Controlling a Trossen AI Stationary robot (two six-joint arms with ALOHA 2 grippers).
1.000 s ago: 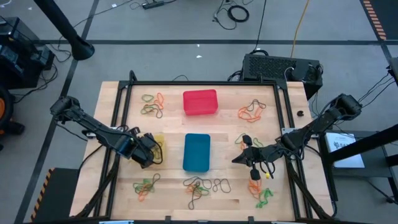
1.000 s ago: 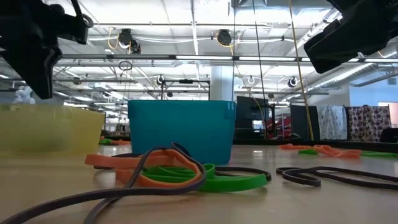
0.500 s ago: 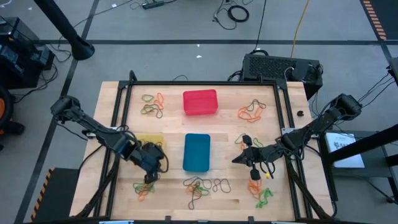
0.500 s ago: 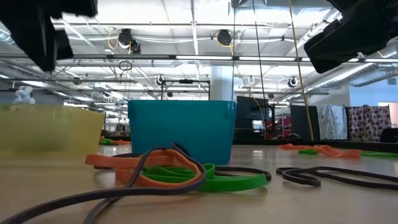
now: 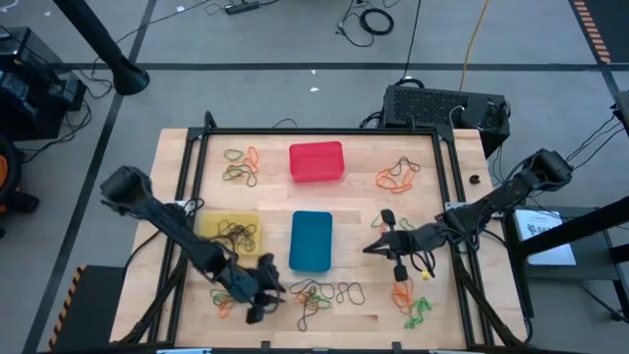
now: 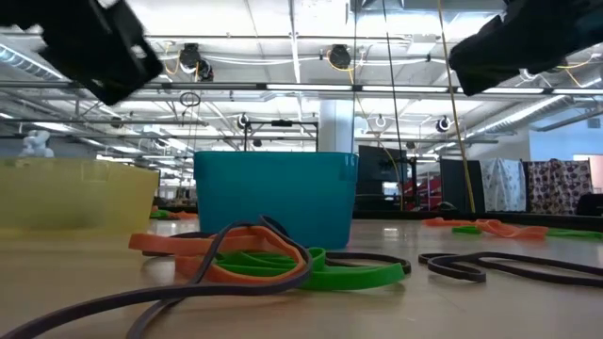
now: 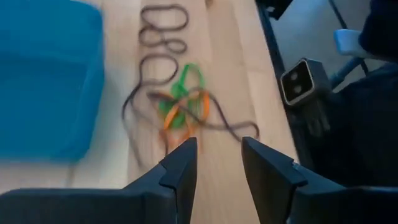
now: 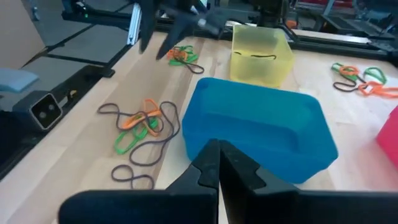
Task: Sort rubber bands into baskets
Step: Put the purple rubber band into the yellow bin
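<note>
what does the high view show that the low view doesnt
Only the high view shows the red basket, the dark bands lying in the yellow basket, the left pincer open over the near edge, and the right pincer shut beside the blue basket. Only the low view shows the room's ceiling lights and hanging cloths behind the table. Both show the blue and yellow baskets and the tangled orange, green and dark rubber bands near the front.

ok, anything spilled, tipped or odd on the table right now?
Nothing stands out. The red basket, blue basket and yellow basket sit upright; dark bands lie in the yellow one. Loose rubber bands still lie in clumps on the table, unsorted.
</note>
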